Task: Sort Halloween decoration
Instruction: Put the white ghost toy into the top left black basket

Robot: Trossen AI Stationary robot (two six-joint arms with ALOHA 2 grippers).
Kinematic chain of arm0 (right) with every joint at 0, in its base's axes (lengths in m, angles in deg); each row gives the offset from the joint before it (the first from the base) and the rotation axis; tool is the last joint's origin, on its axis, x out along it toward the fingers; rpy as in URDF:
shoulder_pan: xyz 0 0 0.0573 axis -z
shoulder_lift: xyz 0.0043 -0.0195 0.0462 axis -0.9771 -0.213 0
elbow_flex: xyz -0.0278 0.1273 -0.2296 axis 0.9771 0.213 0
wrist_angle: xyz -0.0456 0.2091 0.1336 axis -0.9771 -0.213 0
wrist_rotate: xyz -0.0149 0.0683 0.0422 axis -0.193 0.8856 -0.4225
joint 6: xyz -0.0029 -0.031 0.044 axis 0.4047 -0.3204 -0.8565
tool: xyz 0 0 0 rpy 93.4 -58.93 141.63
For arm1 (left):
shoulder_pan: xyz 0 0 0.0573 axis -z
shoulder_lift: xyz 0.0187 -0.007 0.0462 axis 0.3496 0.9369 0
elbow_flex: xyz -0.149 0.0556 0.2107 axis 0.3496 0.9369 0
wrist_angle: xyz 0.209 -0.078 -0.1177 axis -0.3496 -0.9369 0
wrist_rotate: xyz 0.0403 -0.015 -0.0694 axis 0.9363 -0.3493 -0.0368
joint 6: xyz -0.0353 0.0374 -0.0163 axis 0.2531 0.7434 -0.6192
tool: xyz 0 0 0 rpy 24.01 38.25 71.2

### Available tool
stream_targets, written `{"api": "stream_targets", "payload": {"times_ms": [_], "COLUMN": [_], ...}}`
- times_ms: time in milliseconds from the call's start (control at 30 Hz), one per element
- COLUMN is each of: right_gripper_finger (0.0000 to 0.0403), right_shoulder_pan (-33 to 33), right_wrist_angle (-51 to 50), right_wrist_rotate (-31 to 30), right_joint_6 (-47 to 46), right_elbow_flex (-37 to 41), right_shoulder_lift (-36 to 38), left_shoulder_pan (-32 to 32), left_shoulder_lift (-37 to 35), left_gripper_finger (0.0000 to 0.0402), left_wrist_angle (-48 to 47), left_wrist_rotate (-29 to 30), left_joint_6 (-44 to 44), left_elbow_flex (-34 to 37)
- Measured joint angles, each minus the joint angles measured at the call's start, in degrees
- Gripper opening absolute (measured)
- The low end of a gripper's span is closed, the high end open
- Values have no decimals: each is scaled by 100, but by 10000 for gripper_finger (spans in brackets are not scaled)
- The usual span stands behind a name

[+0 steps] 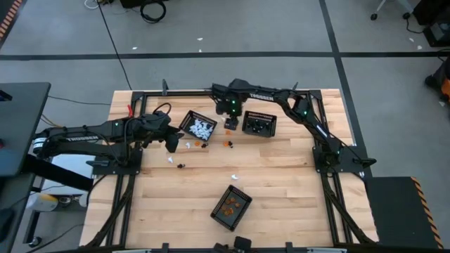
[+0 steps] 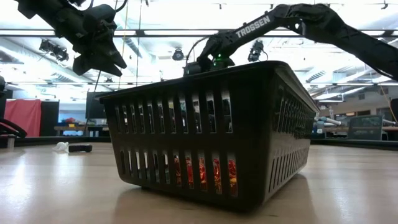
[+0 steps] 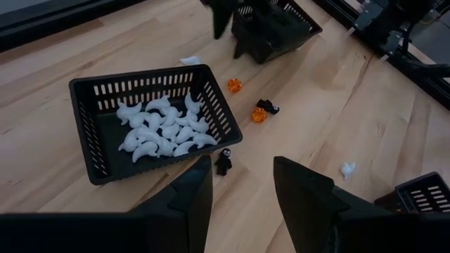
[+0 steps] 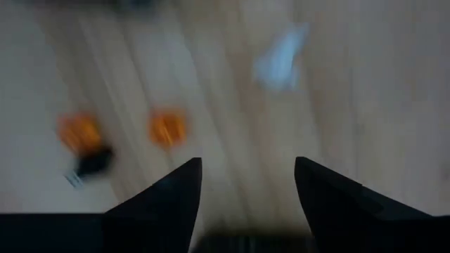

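Two arms up | we see left gripper (image 3: 242, 190) and right gripper (image 4: 246, 186) jaws wide, empty | risk: tiny black trinket (image 3: 223, 161) beside white-trinket basket (image 3: 91, 151) slips or gets knocked on surface (image 1: 281, 183)

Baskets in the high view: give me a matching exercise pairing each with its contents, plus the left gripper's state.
Column one:
1. basket by the left arm
2. basket by the right arm
3. basket nearest the front edge
4. left gripper

Column two:
a. orange trinkets
b. fingers apart, empty
c. white trinkets
d. dark trinkets

Pairs: 1-c, 2-d, 3-a, 4-b
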Motion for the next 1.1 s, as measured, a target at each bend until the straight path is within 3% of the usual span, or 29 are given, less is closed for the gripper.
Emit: {"api": "stream_targets", "payload": {"times_ms": [233, 400, 533, 700, 900, 1100], "right_gripper_finger": [231, 227, 221, 215, 215, 215], "right_shoulder_pan": [-2, 1, 86, 242, 296, 92], "right_wrist_angle": [1616, 1433, 1457, 2255, 3534, 3558], "right_wrist_rotate": [544, 542, 631, 592, 495, 166], "right_joint_6": [-515, -258, -241, -276, -697, -1029], "right_elbow_flex": [-1, 250, 779, 2003, 3593, 4056], "right_shoulder_lift": [242, 287, 528, 1524, 2740, 3582], "left_shoulder_pan": [0, 0, 1, -14, -520, -950], "left_shoulder_lift": [0, 0, 0, 86, 1143, 2504], "left_gripper_finger": [160, 160, 160, 160, 160, 160], "left_wrist_angle": [0, -2, -1, 303, 1239, 1856], "left_wrist_rotate": [0, -1, 10, 171, -191, -554], "left_joint_6": [-88, -198, -243, -416, -91, 548], "left_elbow_flex": [0, 0, 0, -2, 0, -526]}}
